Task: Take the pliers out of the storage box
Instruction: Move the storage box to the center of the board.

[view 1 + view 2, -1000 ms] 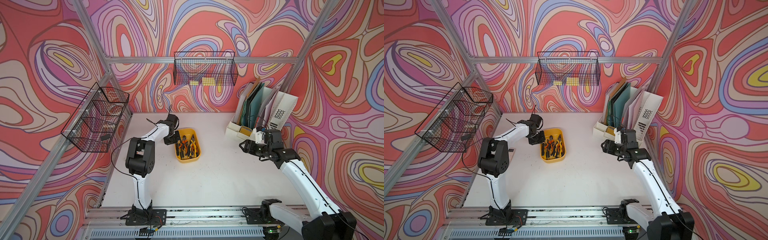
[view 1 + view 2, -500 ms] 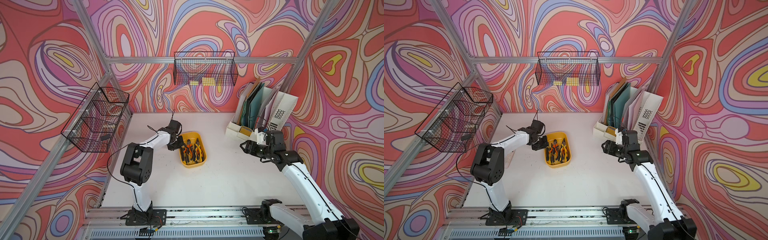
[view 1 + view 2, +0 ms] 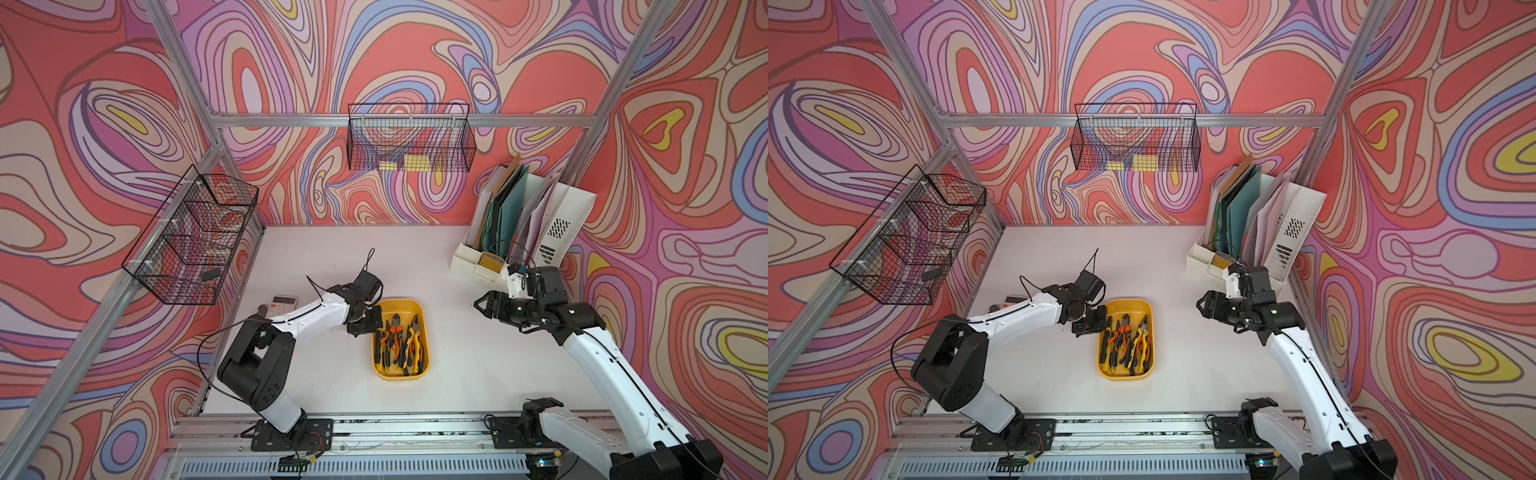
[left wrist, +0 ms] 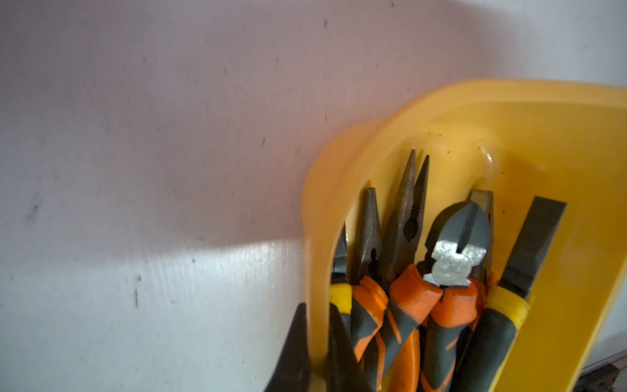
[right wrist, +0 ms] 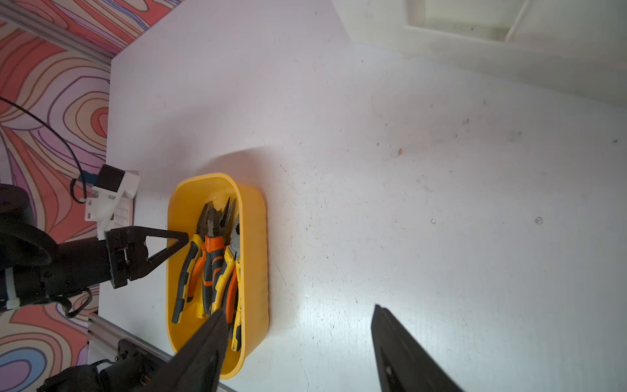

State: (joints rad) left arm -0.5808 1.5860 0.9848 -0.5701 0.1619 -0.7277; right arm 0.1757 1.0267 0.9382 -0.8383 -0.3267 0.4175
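Looking in over the front edge of the white table [image 3: 332,382], we saw the pliers [image 3: 399,340] lying in the yellow storage box [image 3: 401,305] at mid-table, the left gripper [image 5: 182,237] clamped on its side wall, the right gripper [image 3: 481,306] spread open well apart, the white file organizer [image 3: 557,232] standing behind it.

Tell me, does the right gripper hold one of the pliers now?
No, the right gripper stands open and empty over the table; the pliers lie in the storage box.
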